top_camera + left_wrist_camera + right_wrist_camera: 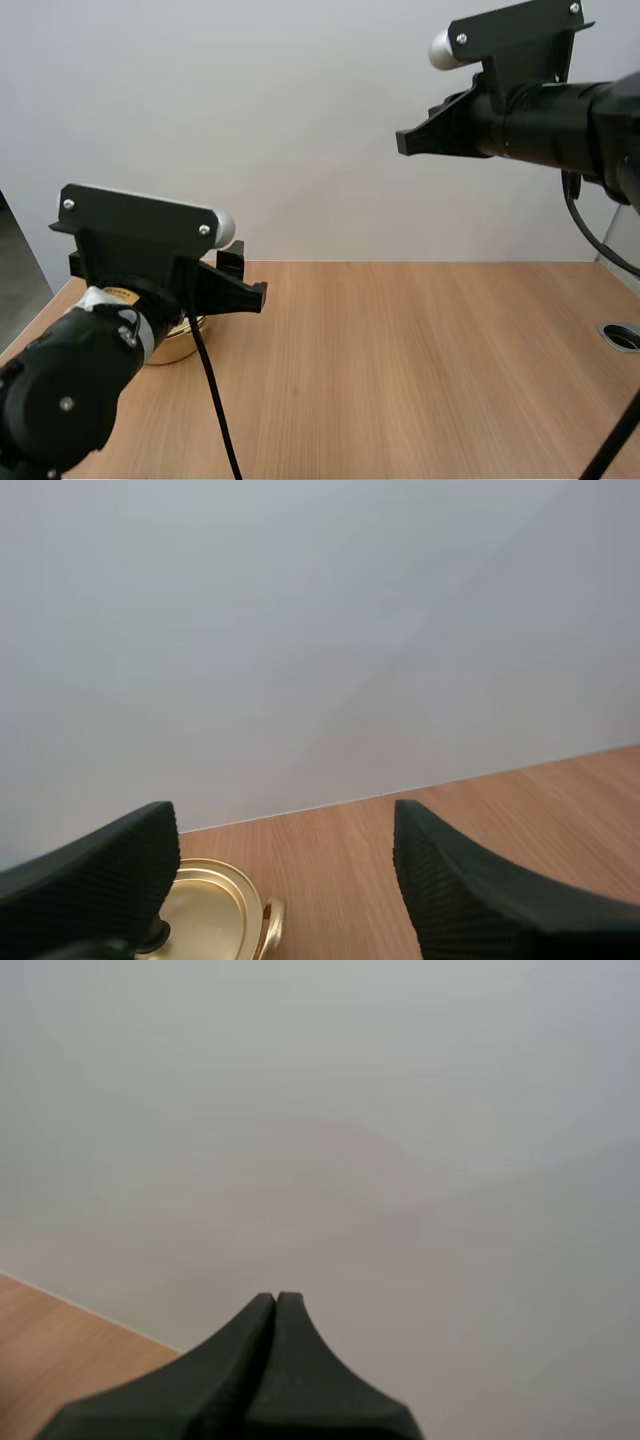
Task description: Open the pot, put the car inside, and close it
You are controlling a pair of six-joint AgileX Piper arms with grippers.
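A gold pot [178,346] stands at the table's left side, mostly hidden under my left arm. In the left wrist view its gold lid [207,912] is on, with a dark knob beside my near finger and a side handle [272,926] showing. My left gripper [248,279] hovers higher than the pot and short of it, open, its ribbed fingers [105,872] standing wide apart with nothing between them. High above the table's right half, my right gripper [406,140] points left. Its fingers [262,1360] lie together as one dark wedge, holding nothing.
The wooden table [420,360] stretches bare from the pot to the right. A round cable hole [622,336] sits near its right edge. A plain white wall rises behind the table's far edge.
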